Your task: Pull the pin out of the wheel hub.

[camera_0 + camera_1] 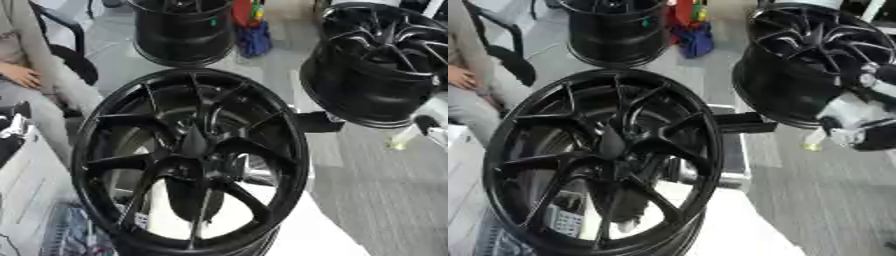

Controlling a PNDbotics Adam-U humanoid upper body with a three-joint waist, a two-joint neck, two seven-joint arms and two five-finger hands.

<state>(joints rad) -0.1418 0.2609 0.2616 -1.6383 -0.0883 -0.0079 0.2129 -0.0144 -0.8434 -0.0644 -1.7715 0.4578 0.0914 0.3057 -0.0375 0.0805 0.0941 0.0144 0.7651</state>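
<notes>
Plainly, the big glossy black multi-spoke wheel hub [192, 160] is lying face up in the foreground, filling the middle of both eye views. No pin is showing clearly among its spokes. The robot's right hand [859, 131] is hanging at the right edge, well apart from the hub; whether its fingers are curled or straight I cannot tell. The left hand is not showing. Reaching from there risks fingers snagging on a spoke. I am counting three black wheels: this one, another rim [182, 30] behind, a third [376, 65] far right.
</notes>
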